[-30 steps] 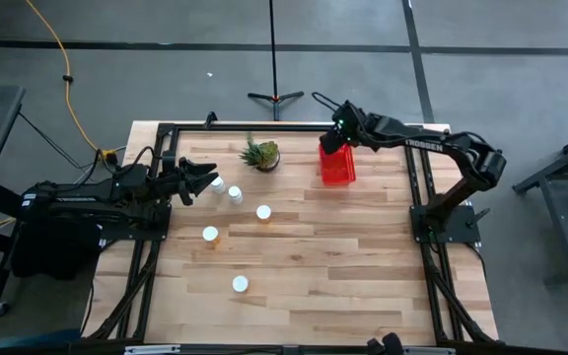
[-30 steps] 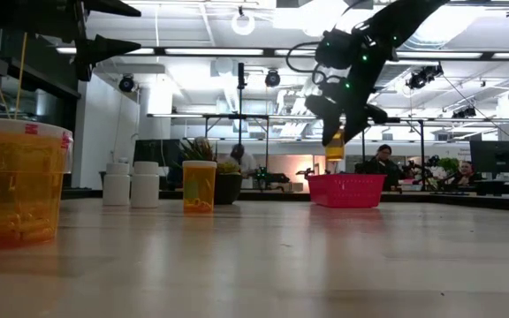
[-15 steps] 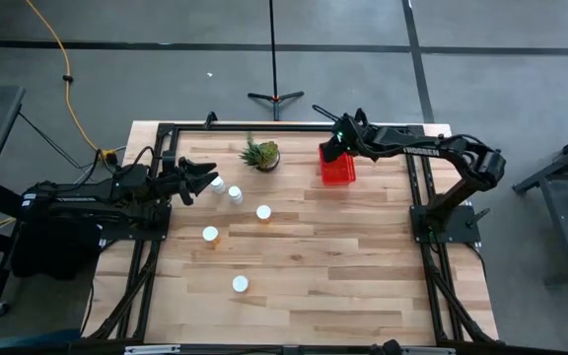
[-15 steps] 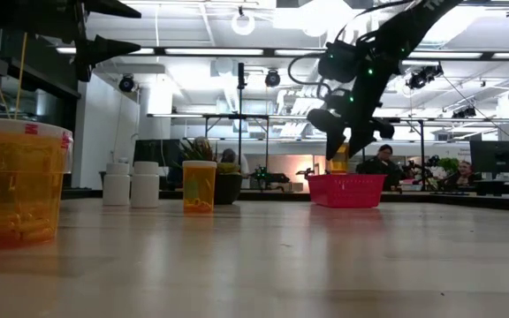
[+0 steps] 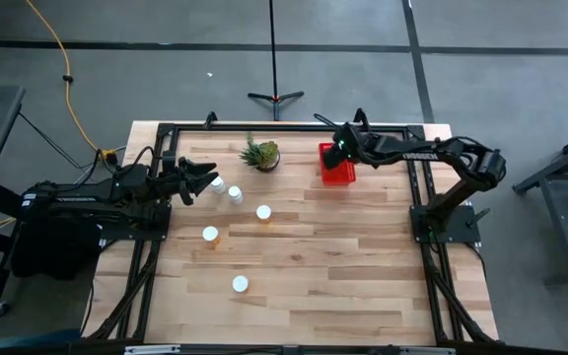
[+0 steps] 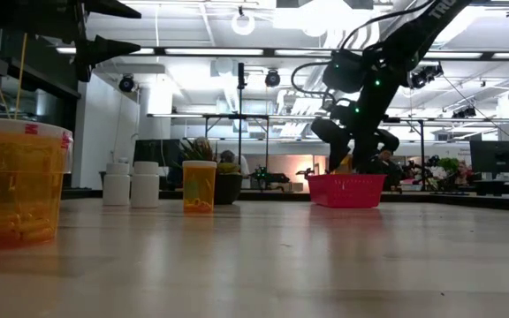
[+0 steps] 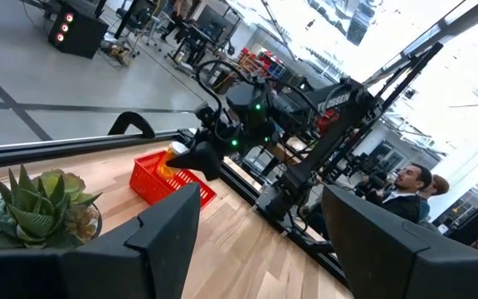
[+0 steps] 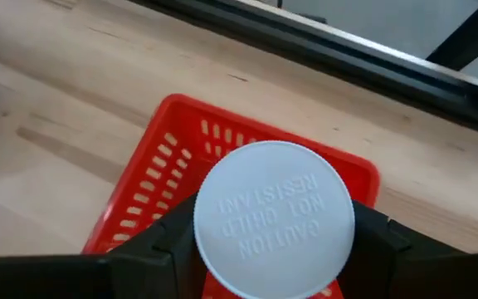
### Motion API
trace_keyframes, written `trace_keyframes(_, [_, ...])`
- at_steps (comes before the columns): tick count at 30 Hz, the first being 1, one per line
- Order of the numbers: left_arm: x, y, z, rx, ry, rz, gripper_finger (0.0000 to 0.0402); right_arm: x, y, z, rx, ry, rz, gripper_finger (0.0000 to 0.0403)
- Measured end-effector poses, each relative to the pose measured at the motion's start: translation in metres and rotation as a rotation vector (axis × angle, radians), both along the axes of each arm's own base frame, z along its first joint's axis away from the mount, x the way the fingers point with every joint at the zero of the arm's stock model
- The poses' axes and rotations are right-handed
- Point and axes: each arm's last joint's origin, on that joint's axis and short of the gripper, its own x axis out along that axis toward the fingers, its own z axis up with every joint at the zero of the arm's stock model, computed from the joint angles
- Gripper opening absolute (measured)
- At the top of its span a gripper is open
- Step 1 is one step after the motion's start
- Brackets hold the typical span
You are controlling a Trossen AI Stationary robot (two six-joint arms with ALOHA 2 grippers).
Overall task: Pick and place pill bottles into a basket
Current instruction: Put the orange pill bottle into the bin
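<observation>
My right gripper [image 5: 336,156] is shut on a pill bottle whose white cap [image 8: 272,218] fills the right wrist view, above the red mesh-sided basket [image 8: 160,170] at the table's far right [image 5: 338,170]. In the low view the gripper [image 6: 343,161] reaches down to the basket's rim [image 6: 347,180]. Several more pill bottles stand upright on their bases on the left half of the table [image 5: 263,212], [image 5: 210,234], [image 5: 240,284]. My left gripper [image 5: 201,178] waits open and level at the left edge, its fingers [image 7: 164,237] holding nothing. My right gripper pinches the pill bottle between its two fingers [image 8: 152,249], one on each side just at the cap's edge [image 8: 202,228]. The fingers slant down from the table's right side. The bottle is lowered partly into the basket, with its cap facing back toward the wrist.
A small green potted plant [image 5: 261,154] stands left of the basket at the far edge. A black frame [image 5: 264,127] runs along the table's far and side edges. Two of the bottles [image 5: 218,183], [image 5: 235,194] stand just in front of my left gripper. Bare wood lies at the near right.
My right gripper has sunk toward the basket with the pill bottle, from well above it down to about rim height, drawing slightly toward the table's near edge. The grip has stayed as it was.
</observation>
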Motion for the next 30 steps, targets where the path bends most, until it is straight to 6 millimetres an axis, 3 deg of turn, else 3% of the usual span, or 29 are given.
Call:
trace_keyframes(12, [0.000,0.000,0.000,-0.001,0.000,0.014,0.0289,0.002,0.003,0.000,-0.044,0.040,0.034,0.0194])
trace_keyframes(19, [0.000,0.000,0.000,-0.001,0.000,0.015,0.0289,0.003,0.005,-0.001,-0.028,0.060,0.141,0.0194])
trace_keyframes(30, [0.000,0.000,0.000,-0.004,-0.002,0.015,0.0289,-0.006,-0.008,-0.002,0.070,0.004,0.145,0.0194])
